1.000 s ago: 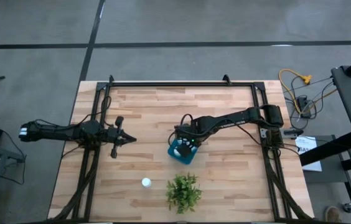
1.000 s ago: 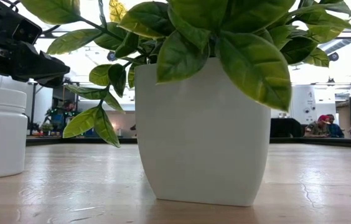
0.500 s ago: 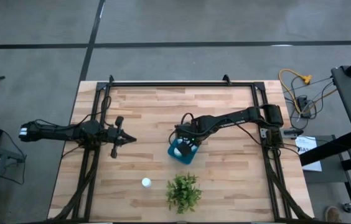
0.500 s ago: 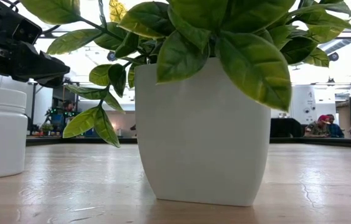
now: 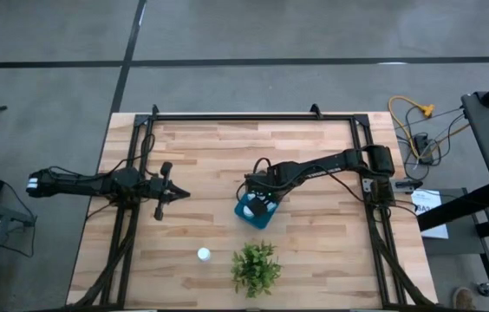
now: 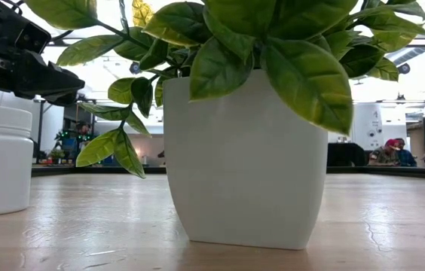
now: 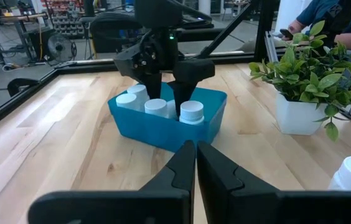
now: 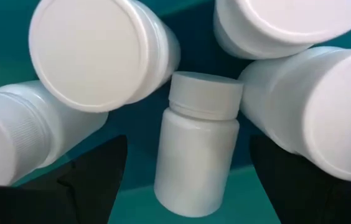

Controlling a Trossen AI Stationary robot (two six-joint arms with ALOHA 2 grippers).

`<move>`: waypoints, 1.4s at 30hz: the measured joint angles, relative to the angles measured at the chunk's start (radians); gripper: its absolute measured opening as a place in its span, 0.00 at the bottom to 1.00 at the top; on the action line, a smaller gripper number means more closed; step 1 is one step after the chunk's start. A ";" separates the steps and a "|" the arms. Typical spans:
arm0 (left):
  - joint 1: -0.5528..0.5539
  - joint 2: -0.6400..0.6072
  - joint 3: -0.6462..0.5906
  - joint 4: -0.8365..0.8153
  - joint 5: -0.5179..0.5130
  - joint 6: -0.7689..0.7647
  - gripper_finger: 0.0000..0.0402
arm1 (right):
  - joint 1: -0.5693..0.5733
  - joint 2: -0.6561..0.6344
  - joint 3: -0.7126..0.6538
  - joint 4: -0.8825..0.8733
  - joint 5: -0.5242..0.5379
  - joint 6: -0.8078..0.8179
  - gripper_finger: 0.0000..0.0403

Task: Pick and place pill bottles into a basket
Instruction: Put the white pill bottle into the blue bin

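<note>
the right gripper (image 7: 170,78) hangs over the basket (image 7: 163,127), fingers apart and empty above the pill bottles (image 7: 191,112) inside. rising carelessly could clip a bottle. one bottle (image 5: 203,254) waits near the plant (image 5: 256,267).

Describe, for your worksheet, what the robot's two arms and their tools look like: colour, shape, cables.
Both arms are dark, slim and jointed. The left arm has a white tip at its outer end; the right arm carries thin black cables. The left tool has two black, tapered, wedge-shaped fingers. The right tool is a black, angular block.
</note>
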 joint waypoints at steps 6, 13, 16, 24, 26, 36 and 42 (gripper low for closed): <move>0.000 0.000 0.000 0.000 0.000 0.000 0.00 | 0.000 0.000 0.000 0.000 -0.015 -0.001 0.81; 0.000 0.000 0.000 0.000 0.000 0.000 0.00 | 0.000 0.000 0.000 -0.003 -0.016 -0.002 0.80; 0.000 0.000 0.000 0.000 0.000 0.000 0.00 | 0.000 0.000 0.000 -0.004 -0.016 -0.006 0.74; 0.000 0.000 0.000 0.000 0.000 0.000 0.00 | 0.000 0.000 -0.001 -0.002 -0.019 -0.033 0.49; 0.000 0.000 0.000 0.000 0.000 0.000 0.00 | 0.000 0.000 -0.001 0.000 -0.019 -0.034 0.44; 0.000 0.000 0.000 0.000 0.000 0.000 0.00 | -0.004 -0.004 0.001 0.002 -0.020 -0.044 0.32; 0.000 0.000 0.000 0.000 0.000 0.000 0.00 | -0.005 -0.003 0.001 0.021 -0.052 -0.058 0.35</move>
